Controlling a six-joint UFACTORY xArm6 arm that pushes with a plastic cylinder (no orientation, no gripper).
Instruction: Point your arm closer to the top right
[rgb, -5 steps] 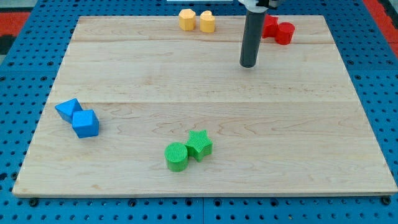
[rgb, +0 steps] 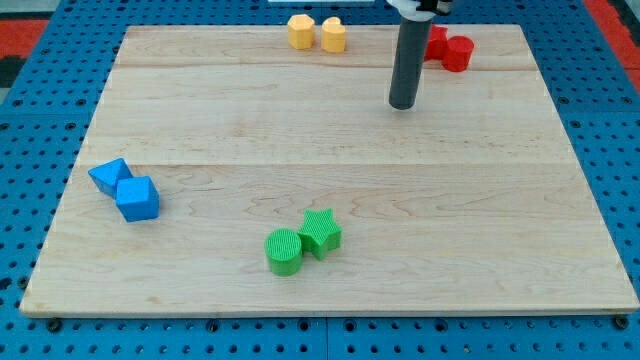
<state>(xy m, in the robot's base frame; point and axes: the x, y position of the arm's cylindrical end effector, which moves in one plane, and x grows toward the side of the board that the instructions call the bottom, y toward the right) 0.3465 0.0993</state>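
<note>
A: Wooden counter (rgb: 330, 180) is sitting on blue pegboard; my tip (rgb: 403, 104) is resting upper right of centre, just left of and below the red blocks (rgb: 447, 48).
B: Hand state?
A: No hand showing, only a rod; the corner is looking partly approached, ground remaining

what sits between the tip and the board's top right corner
The red blocks do. They sit near the top edge, just up and to the view's right of my tip, partly hidden behind the rod. The corner beyond them is bare board, so a straight path there would likely push them.
</note>
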